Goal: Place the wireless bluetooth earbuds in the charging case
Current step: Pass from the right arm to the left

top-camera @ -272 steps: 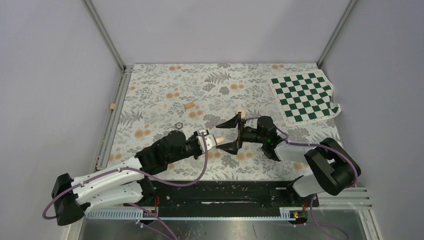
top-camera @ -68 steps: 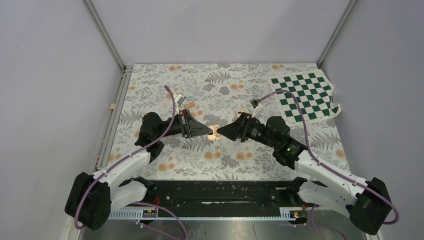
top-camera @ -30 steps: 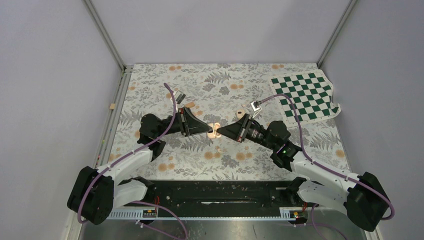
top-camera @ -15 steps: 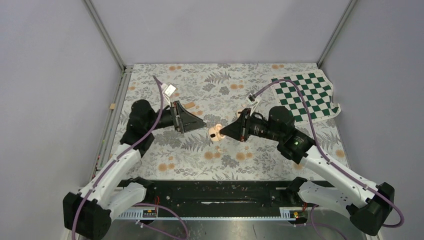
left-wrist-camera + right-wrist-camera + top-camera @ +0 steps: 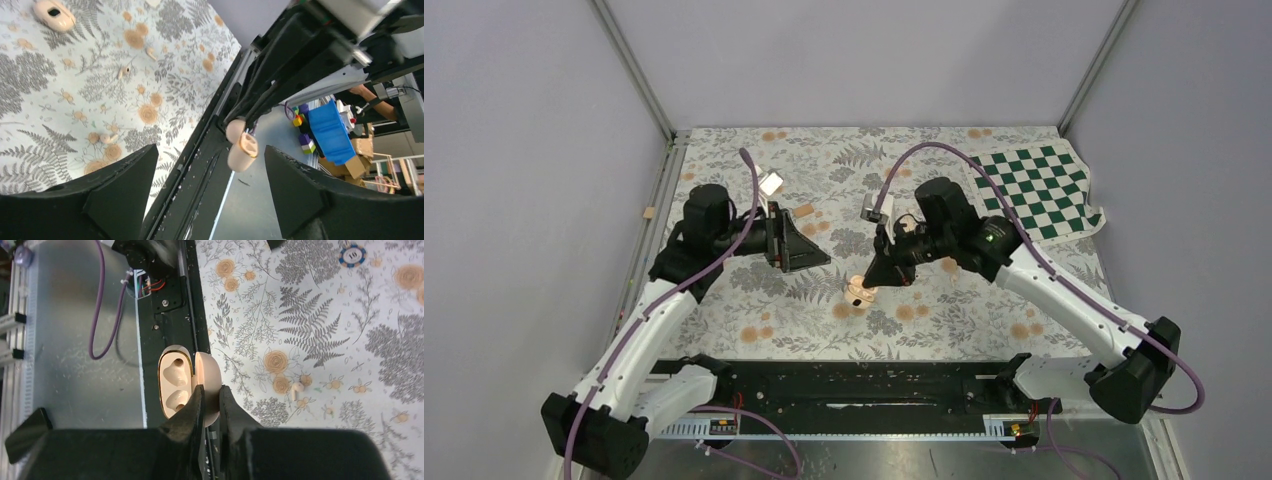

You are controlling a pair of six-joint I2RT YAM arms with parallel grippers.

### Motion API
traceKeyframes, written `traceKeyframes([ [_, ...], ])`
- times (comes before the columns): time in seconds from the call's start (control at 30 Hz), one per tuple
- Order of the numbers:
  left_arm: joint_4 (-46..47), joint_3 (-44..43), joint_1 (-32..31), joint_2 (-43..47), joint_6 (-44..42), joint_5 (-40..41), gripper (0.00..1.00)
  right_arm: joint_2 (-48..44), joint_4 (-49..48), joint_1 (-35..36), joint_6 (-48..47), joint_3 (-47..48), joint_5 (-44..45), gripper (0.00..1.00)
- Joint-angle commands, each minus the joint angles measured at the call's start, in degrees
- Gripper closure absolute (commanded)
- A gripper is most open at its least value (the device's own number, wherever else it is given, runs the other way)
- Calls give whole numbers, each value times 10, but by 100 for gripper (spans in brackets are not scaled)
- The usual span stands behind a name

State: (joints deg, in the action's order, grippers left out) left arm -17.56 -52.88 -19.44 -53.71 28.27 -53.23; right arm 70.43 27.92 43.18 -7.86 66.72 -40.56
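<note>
The charging case (image 5: 176, 385) hangs open over the floral cloth, two hollow sockets showing, and my right gripper (image 5: 211, 388) is shut on its domed half (image 5: 206, 372). From above, the case (image 5: 859, 292) sits at the tip of the right gripper (image 5: 870, 280). My left gripper (image 5: 816, 248) stands open to the left of it, apart, nothing between its fingers. In the left wrist view the case (image 5: 241, 149) shows far off between the open left gripper (image 5: 209, 150) fingers. One of the earbuds (image 5: 296, 390) lies on the floral cloth, also in the left wrist view (image 5: 107, 138).
A flat tan oblong piece (image 5: 802, 210) lies on the floral cloth behind the left gripper. A green checkered mat (image 5: 1034, 190) covers the back right corner. A blue poker chip (image 5: 351, 256) lies on the cloth. The black base rail (image 5: 874, 385) runs along the near edge.
The left gripper let go of the case, opened and drew back to the left. The right arm closed its gripper on the case and rose a little.
</note>
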Motion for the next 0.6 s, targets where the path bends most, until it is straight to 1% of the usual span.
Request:
traceKeyframes([
  [0.0, -34, -15, -1, -29, -23, -38, 22, 29, 86, 0, -116, 81, -60, 100],
  [0.13, -26, -13, -19, -39, -16, -24, 22, 55, 100, 0, -130, 113, -75, 100],
  [0.23, -15, -17, -28, -52, -2, -27, 29, 66, 102, 0, -136, 129, -91, 100],
  [0.33, 31, -11, -30, -60, 42, -49, 36, 75, 103, 2, -136, 139, -97, 100],
  [0.4, 51, -11, -35, -65, 64, -55, 39, 80, 105, 2, -136, 146, -90, 100],
  [0.47, 54, -17, -42, -70, 72, -56, 40, 89, 115, 4, -140, 157, -85, 100],
  [0.53, 54, -21, -48, -77, 75, -57, 46, 97, 124, 4, -140, 167, -84, 100],
  [0.57, 54, -22, -51, -80, 76, -58, 52, 101, 126, 5, -141, 169, -84, 100],
])
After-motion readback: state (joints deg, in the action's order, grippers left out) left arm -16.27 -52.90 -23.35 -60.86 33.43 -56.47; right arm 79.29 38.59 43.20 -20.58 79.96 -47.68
